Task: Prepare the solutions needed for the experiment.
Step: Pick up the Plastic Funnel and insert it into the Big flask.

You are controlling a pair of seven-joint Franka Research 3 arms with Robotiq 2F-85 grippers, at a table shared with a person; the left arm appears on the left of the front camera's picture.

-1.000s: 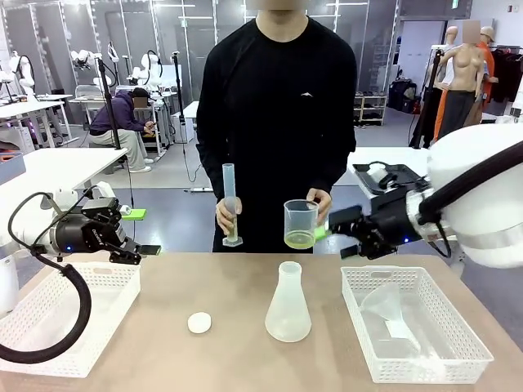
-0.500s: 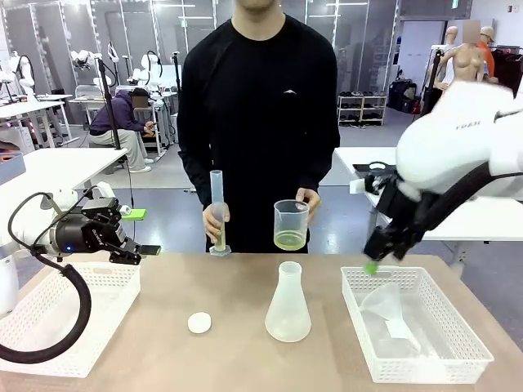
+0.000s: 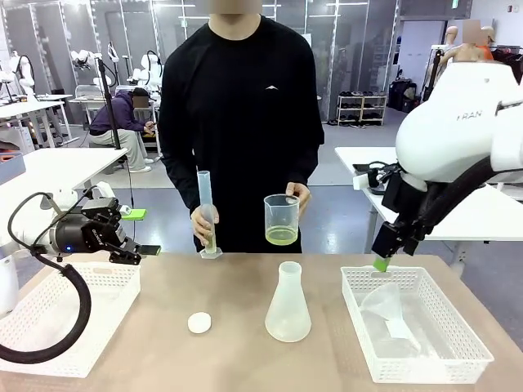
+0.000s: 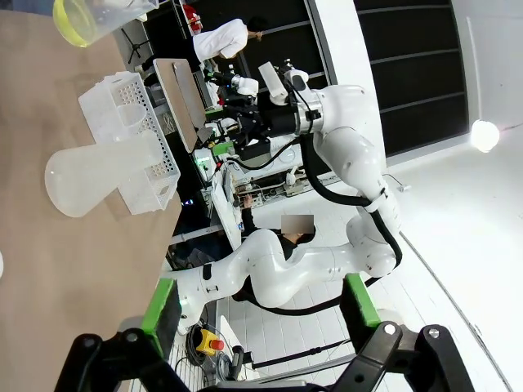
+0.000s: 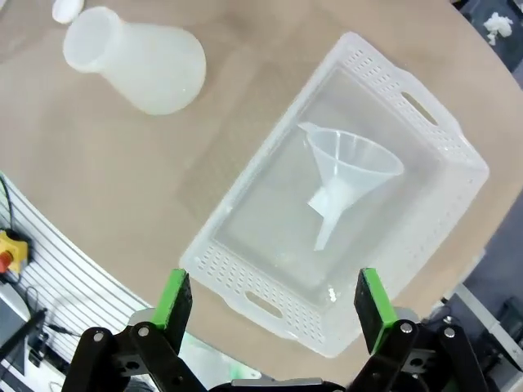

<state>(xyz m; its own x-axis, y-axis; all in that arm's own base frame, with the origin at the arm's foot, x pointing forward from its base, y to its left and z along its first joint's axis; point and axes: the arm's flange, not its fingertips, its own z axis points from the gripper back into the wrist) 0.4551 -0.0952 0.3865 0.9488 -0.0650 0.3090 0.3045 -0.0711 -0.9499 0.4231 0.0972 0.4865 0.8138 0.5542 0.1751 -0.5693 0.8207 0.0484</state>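
**While the solutions were held at the far edge, an empty claw hung over the funnel**

Because the funnel (image 5: 347, 175) lay on its side in the right basket (image 5: 384, 72), clear, light and rounded, a grab at it looked likely to go wrong. Pads closing on the cone might squeeze it out sideways, and a finger coming down off line might catch the basket's wall and drag the whole basket across the desk (image 3: 229, 355). The empty flask (image 3: 288, 304), standing alone near the middle, would probably tip at a light knock from a passing arm. The solutions (image 3: 282, 236) sat as a shallow yellow-green layer in a beaker (image 3: 281, 214) that the person's hand (image 3: 301, 194) held above the far edge of the desk. A reach toward it could jolt the beaker and spill the liquid. The person's other hand steadied a tall measuring cylinder (image 3: 204, 204) on the desk.

The right claw (image 5: 272, 304) hovered above the far rim of the right basket, its fingers spread wide, gripping nothing and touching nothing. The left claw (image 4: 259, 309) was likewise spread and empty, over the far rim of the left basket (image 3: 49, 359).
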